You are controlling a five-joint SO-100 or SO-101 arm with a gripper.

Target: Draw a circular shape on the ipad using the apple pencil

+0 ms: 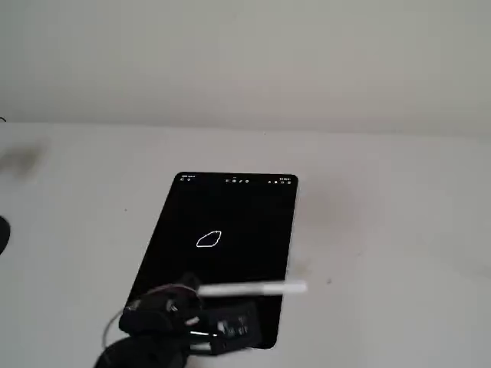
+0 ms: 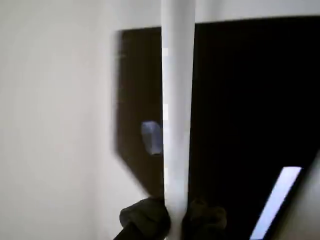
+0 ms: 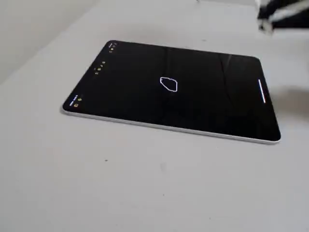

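1. Fingers (image 2: 150,220) closed on the apple pencil (image 2: 177,115), pinching it near one end in the wrist view; the rest of the shaft sticks out free.
2. In a fixed view the apple pencil (image 1: 253,289) lies roughly level above the near end of the ipad (image 1: 230,215), its free end past the right edge. Tip looks off the glass.
3. Ipad flat on the white tabletop (image 1: 383,230), the circular shape (image 1: 209,240) already on the screen near its middle, also visible in another fixed view (image 3: 169,84).
4. Handling, as a judgement: pencil is light, stiff, smooth, likely to slip or roll in the pinch; grip mid-shaft, firmly.
5. Screen is hard glass; press lightly.
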